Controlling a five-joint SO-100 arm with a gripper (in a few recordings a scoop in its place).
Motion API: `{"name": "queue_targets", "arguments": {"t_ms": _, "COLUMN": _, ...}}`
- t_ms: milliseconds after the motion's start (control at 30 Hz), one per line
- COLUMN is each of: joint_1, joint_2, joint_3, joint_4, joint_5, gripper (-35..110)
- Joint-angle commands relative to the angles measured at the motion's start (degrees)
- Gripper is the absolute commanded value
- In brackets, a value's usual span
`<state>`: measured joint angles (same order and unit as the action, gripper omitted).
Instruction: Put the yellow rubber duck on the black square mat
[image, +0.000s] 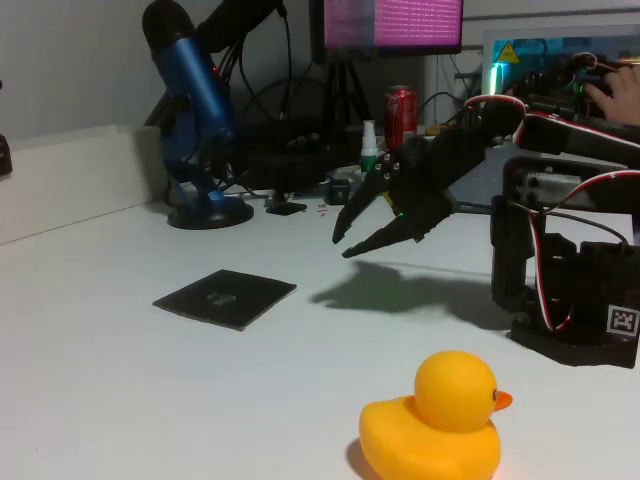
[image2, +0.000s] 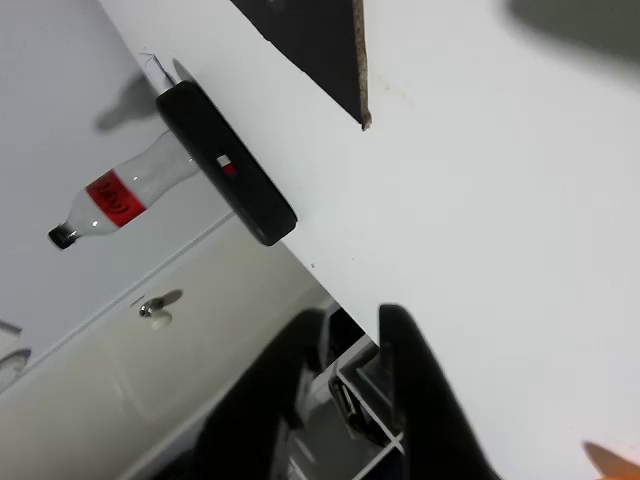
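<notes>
White table (image: 120, 380), blue microphone (image: 195, 110), red can (image: 401, 115)

One yellow rubber duck (image: 435, 425), one black square mat (image: 225, 297), one blue microphone (image: 195, 110), one red can (image: 401, 116).

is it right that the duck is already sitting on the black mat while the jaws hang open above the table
Not quite. In the fixed view the duck sits on the bare white table, well apart from the mat, nearer the camera. The rest holds: the gripper hangs above the table, jaws open and holding nothing.
</notes>
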<state>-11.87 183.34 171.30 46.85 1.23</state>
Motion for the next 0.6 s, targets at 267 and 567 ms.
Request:
{"name": "queue_targets", "arguments": {"t_ms": 267, "joint_1": -0.8, "joint_2": -26.1, "joint_3": -22.3, "joint_4": -0.4, "joint_5": 0.5, "gripper": 6}}
{"name": "queue_targets", "arguments": {"t_ms": 567, "joint_1": -0.8, "joint_2": -39.1, "joint_3": -42.5, "joint_4": -0.4, "joint_5": 0.5, "gripper": 6}}
